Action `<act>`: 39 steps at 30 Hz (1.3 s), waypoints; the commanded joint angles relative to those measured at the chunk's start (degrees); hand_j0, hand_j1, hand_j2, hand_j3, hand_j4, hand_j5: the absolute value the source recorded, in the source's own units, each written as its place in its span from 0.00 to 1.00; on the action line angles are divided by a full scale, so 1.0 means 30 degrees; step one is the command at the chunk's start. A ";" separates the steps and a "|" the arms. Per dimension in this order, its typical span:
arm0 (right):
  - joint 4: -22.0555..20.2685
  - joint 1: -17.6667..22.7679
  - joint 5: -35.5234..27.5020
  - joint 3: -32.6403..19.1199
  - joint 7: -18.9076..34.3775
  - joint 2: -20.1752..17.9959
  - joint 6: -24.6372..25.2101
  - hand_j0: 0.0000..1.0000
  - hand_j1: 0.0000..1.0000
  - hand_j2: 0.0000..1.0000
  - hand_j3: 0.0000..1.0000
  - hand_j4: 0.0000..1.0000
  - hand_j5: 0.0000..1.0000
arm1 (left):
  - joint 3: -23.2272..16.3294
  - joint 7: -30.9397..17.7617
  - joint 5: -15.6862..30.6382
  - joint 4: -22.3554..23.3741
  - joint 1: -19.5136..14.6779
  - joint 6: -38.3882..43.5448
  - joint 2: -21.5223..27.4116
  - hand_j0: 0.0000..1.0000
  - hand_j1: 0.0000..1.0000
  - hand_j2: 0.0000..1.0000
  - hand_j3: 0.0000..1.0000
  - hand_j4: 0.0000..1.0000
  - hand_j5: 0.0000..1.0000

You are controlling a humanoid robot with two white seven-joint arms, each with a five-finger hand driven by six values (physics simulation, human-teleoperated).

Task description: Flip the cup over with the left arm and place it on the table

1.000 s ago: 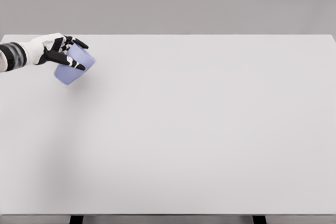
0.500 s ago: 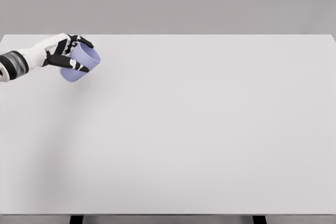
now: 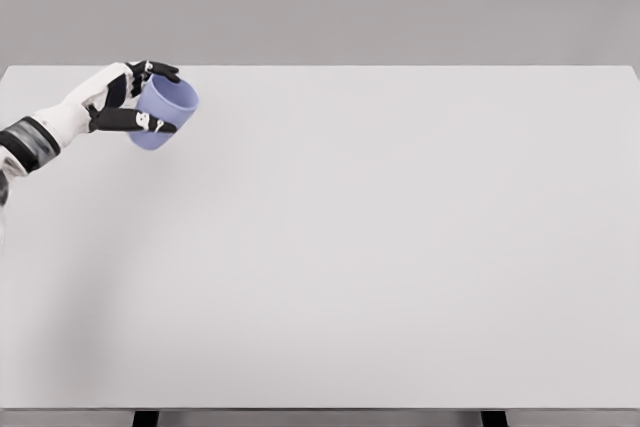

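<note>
A light blue cup (image 3: 166, 112) is held above the far left part of the white table (image 3: 360, 247). It is tilted, with its open mouth facing up and to the right. My left hand (image 3: 140, 97) is shut on the cup, black fingers (image 3: 158, 69) curled over its top and the thumb (image 3: 135, 122) pressed along its lower side. The left forearm comes in from the left edge. The right arm does not show.
A plain grey wall stands behind the table. The table's front edge runs along the bottom of the view, with two dark legs (image 3: 146, 418) below it.
The left hand has turned the cup, so its mouth tilts a little more upward. Hand and cup have shifted slightly right and up.
</note>
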 commanded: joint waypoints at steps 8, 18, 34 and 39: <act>0.0001 0.0000 -0.0001 0.0000 0.0003 0.0000 -0.0001 1.00 1.00 1.00 1.00 1.00 1.00 | 0.0098 -0.0021 0.3528 0.1073 0.0791 -0.2739 -0.0718 0.54 0.54 0.54 0.54 0.54 0.54; 0.0001 0.0000 -0.0001 0.0000 0.0003 0.0000 -0.0001 1.00 1.00 1.00 1.00 1.00 1.00 | 0.0069 -0.0021 0.5579 0.2830 0.1377 -0.5580 -0.1743 0.53 0.53 0.53 0.53 0.53 0.53; 0.0001 0.0000 -0.0001 0.0000 0.0003 0.0000 -0.0001 1.00 1.00 1.00 1.00 1.00 1.00 | 0.0479 0.1001 0.6340 0.4705 0.2227 -0.7287 -0.2915 0.53 0.53 0.53 0.53 0.53 0.53; 0.0001 0.0000 -0.0001 0.0000 0.0003 0.0000 -0.0001 1.00 1.00 1.00 1.00 1.00 1.00 | 0.0421 0.2352 0.6282 0.4471 0.2520 -0.7287 -0.2915 0.53 0.53 0.53 0.53 0.53 0.53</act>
